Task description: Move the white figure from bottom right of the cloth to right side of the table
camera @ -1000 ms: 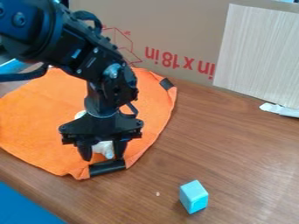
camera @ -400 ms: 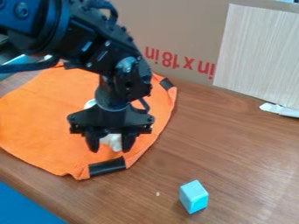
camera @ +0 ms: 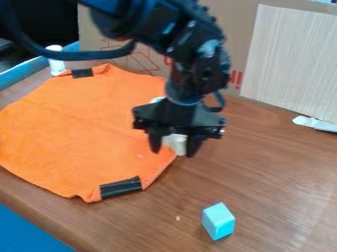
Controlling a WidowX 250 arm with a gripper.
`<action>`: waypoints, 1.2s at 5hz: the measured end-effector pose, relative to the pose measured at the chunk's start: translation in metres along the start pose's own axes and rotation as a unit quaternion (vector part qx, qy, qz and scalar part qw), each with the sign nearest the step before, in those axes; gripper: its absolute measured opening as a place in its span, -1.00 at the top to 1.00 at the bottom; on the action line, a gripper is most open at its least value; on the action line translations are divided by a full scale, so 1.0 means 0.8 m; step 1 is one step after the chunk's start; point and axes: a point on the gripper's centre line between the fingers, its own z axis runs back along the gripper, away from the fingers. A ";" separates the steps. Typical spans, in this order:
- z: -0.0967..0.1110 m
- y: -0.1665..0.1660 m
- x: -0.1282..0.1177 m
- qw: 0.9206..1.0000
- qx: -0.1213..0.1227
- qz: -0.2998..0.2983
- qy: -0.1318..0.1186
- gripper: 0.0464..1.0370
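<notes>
- over the right edge of the orange fabric cloth (camera: 79,133), near the brown wooden table (camera: 263,172), there is the small white figure (camera: 175,141), which i suppose is made of hard plastic.
- the black two-finger gripper (camera: 174,152) has its fingers partly apart, with the figure between them; it seems that they press it from both sides.
- as i judge, the figure is light, so the arm should carry it without difficulty.
- its body is probably stiff, and a moderate squeeze should not deform it; any thin part could be more fragile.
- the surface may be smooth, therefore it could turn or slip if the pads take only a narrow portion.
- the better place for the hold is around the thick middle, with one pad on each side.
- for the release toward the table's right edge, it should be lowered gently, because a small base may tip.
</notes>
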 end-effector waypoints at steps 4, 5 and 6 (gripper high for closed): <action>-0.022 -0.145 0.000 0.998 -0.031 -0.058 0.021 -0.28; -0.023 -0.146 -0.001 0.998 -0.033 -0.055 0.022 -0.83; -0.012 -0.143 -0.006 0.997 -0.046 -0.059 0.033 -0.93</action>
